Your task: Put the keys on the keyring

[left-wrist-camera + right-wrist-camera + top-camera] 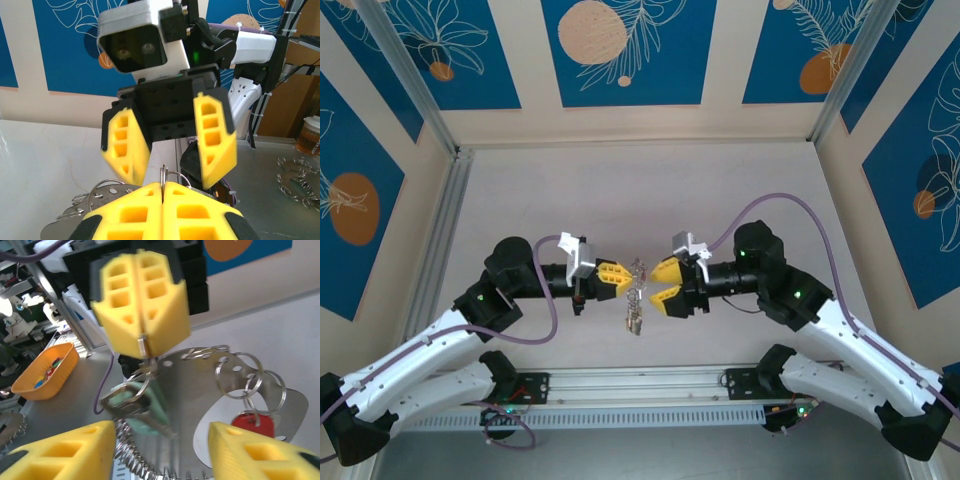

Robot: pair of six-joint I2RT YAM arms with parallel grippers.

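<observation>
Keyring (190,390) hangs in the air above the middle of the table (620,190), between the two grippers. Its flat grey plate is held by a thin wire loop (143,347), on which the left gripper (141,335) is pinched tight. The right gripper (667,285) faces it from 3 o'clock with its jaws spread wide, gripping nothing.

From the right wrist, the red key (252,424) hangs at 4 o'clock on the plate from linked split rings (240,372). The pale teal key (150,407) lies at 8 o'clock, partly behind a ring, and the chain fringe (127,450) runs along 7 o'clock. An orange bowl (47,370) of coloured bits stands off at 9 o'clock.

The left wrist view adds a cup (310,135) at 3 o'clock and loose rings (297,175) on the table below it. From overhead the cluster is a small silvery tangle, its keys too small to tell apart.
</observation>
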